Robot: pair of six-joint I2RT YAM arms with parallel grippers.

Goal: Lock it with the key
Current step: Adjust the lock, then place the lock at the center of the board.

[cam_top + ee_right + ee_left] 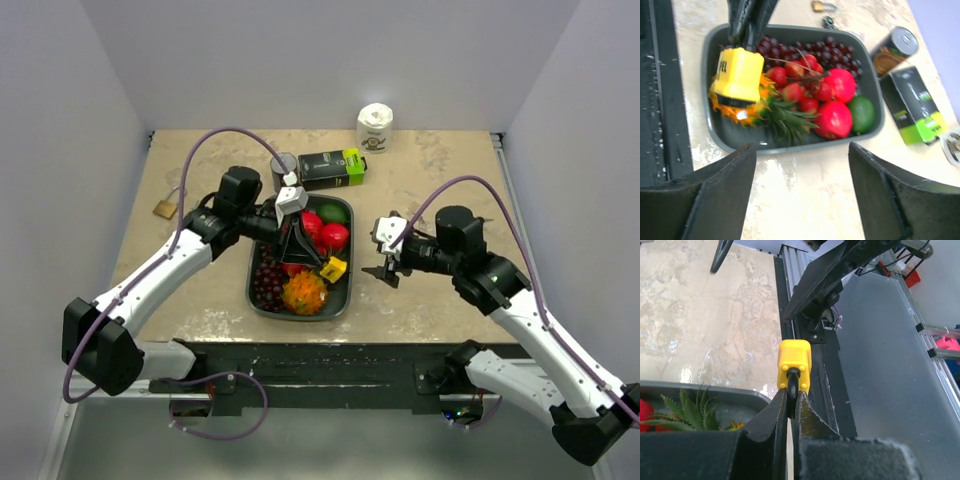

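Note:
My left gripper (322, 260) is shut on the black shackle of a yellow padlock (333, 268) and holds it above the near right corner of the grey fruit tray (256, 302). In the left wrist view the gripper (790, 401) pinches the shackle and the lock body (794, 362) hangs beyond the tips. The right wrist view shows the lock (738, 75) under the left fingers (747, 20). My right gripper (386, 262) is open and empty, just right of the tray; in its own view (802, 150) it is over bare table. A small dark object, perhaps keys (829, 21), lies by a brass padlock (822, 6).
The tray (790, 147) holds grapes, strawberries, red fruits, a lime and a small pineapple. The brass padlock (165, 209) lies at the far left. A can (283, 165), a black and green box (332, 168) and a white roll (375, 127) stand behind the tray.

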